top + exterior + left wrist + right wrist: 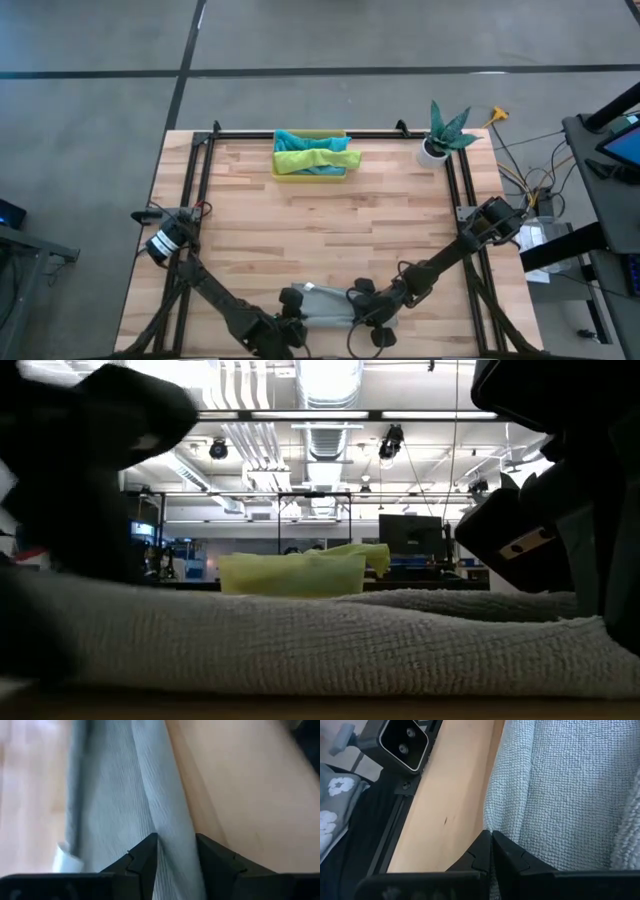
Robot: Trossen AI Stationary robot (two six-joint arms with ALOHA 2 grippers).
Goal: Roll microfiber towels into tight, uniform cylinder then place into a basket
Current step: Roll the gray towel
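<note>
A grey towel (325,305) lies in a narrow bundle on the wood table by its near edge and fills the foreground of the low view (300,640). My left gripper (295,300) is at the towel's left end, part open around a ridge of the cloth (176,837). My right gripper (362,298) is at its right part, shut, with its tips at the towel's edge (490,834). The yellow basket (310,175) stands at the far edge, with a teal towel (300,140) and a lime green towel (315,160) in it. My left gripper has its two parted fingers astride a raised fold of the grey towel (172,820), slanting down, and the fold runs on away from the tips. The cloth beside it lies on the table. My right gripper's shut fingertips (482,845) meet the towel's edge (492,822), slanting down. Whether cloth lies between them, I cannot tell.
A white pot with a green plant (440,140) stands at the far right corner. A black frame (300,133) runs along the table's far edge and both sides. Bare wood (320,235) lies between the towel and the basket.
</note>
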